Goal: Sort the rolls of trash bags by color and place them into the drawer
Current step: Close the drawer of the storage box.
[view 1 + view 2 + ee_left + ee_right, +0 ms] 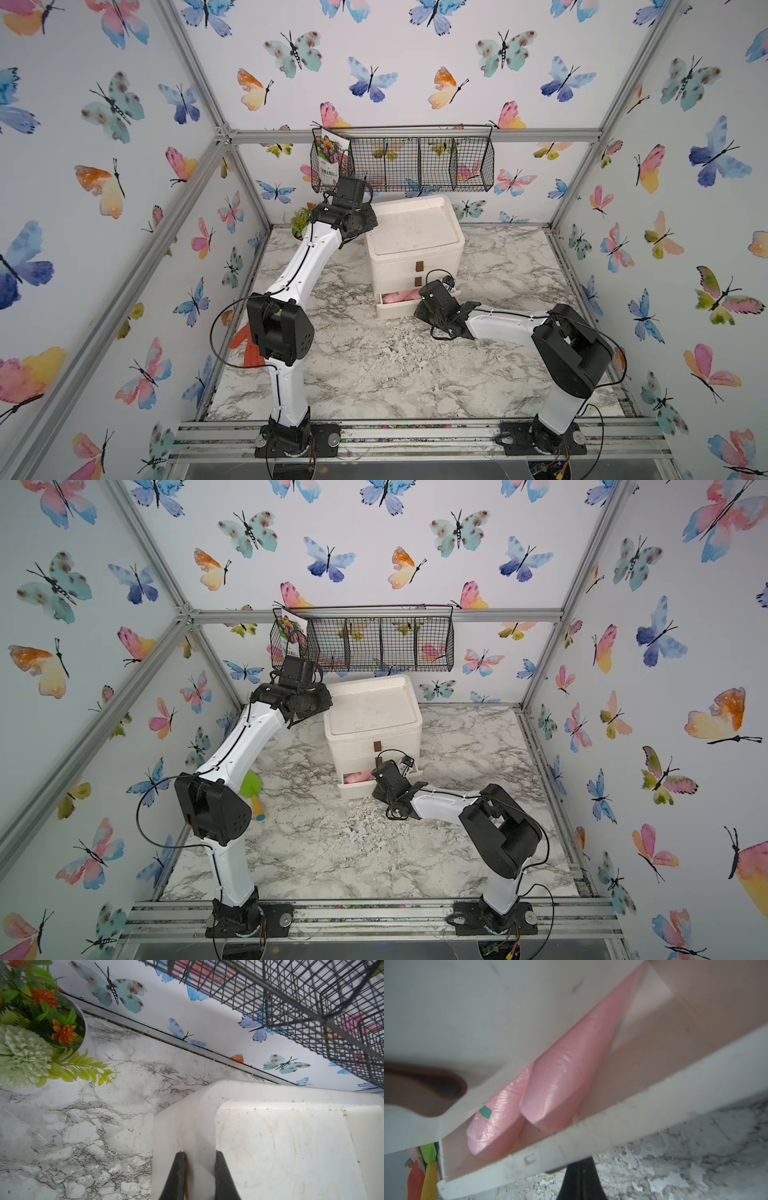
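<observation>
Two pale pink rolls of trash bags (556, 1088) lie side by side in the bottom drawer (654, 1093) of a white drawer unit (415, 232). One roll (496, 1126) carries a teal label. The drawer stands partly open, and pink shows in it in both top views (399, 296) (358, 776). My right gripper (580, 1164) is shut with its fingers together, its tips low against the outside of the drawer's front wall. My left gripper (200, 1153) sits astride the raised rim at the left edge of the unit's top, shut on that rim.
A black wire basket (403, 160) hangs on the back wall above the unit, with a seed packet (330, 160) in it. A flower pot (41, 1022) stands at the back left. An orange glove (245, 345) and a green toy spade (253, 785) lie by the left wall.
</observation>
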`<state>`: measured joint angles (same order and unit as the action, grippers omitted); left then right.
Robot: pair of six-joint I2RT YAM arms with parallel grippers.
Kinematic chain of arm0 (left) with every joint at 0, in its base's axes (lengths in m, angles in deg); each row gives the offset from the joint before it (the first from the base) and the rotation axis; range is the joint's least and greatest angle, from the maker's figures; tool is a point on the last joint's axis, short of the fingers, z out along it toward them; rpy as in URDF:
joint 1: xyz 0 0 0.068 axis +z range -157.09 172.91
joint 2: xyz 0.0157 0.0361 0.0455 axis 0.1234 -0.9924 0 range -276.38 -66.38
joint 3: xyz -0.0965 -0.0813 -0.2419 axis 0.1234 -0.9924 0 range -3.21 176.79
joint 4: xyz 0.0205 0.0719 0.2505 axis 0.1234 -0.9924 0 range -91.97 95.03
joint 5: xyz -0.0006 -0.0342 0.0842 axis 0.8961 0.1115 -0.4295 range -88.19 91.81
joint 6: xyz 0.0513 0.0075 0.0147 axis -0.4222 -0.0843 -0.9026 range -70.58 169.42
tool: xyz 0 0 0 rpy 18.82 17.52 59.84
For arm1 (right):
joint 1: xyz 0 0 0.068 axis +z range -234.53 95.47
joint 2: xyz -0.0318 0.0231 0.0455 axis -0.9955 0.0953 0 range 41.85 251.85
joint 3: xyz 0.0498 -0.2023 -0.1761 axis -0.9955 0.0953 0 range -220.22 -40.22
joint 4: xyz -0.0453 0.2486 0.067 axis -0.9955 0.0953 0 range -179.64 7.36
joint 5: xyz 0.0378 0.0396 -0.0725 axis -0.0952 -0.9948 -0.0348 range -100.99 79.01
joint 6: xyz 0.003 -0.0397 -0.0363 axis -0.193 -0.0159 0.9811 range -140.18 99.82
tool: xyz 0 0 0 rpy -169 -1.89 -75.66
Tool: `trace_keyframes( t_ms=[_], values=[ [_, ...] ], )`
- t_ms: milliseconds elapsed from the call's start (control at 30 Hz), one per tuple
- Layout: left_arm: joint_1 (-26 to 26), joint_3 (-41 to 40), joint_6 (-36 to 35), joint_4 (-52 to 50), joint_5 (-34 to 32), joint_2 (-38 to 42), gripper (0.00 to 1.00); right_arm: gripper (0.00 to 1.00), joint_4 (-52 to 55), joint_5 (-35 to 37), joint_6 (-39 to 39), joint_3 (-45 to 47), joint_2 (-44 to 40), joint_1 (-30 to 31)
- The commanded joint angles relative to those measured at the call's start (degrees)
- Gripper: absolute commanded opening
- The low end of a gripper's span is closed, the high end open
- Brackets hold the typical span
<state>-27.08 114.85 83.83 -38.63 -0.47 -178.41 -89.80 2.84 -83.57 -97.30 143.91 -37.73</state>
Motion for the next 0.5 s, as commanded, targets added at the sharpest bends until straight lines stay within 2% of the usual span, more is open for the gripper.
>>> trace_keyframes(
  t_ms=[0,267,467],
  values=[
    [-0.21,-1.32,2.85,-4.42,2.72,0.64,0.00,0.02,-4.82,2.33,1.82,-2.37,1.42,-0.55],
    [-0.17,-2.93,3.93,-4.24,4.02,2.57,0.00,0.02,-8.98,6.76,7.64,-1.67,1.77,-1.17],
    [-0.35,-4.65,4.58,-4.10,5.04,4.37,0.00,0.02,-10.10,6.99,10.33,-0.46,0.74,-2.63]
  ],
)
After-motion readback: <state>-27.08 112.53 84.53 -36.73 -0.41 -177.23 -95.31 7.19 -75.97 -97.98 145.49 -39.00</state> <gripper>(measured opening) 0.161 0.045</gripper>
